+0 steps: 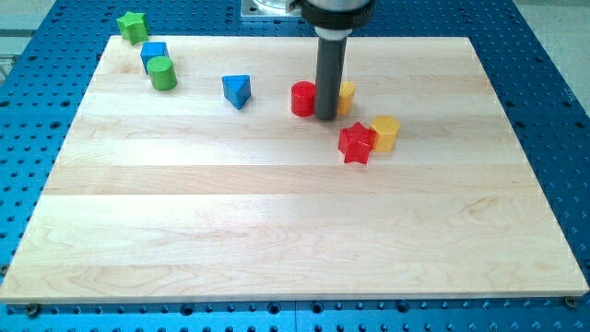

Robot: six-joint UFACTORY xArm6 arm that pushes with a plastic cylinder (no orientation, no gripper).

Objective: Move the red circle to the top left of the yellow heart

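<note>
Pale wooden board (277,231) on blue perforated table (553,111).

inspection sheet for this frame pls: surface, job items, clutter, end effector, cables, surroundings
Surface: wooden board, flat, lower half bare.
Job's things: red circle near the view's top centre; yellow heart to its right, partly hidden behind the rod.
Clutter: red star touching a yellow block; blue triangle; blue block and green cylinder close together; green star at the board's top left edge.
End effector: my tip sits between the red circle and the yellow heart, against the circle's right side.
Cables: nothing seen.
Surroundings: blue perforated table around the board.
</note>
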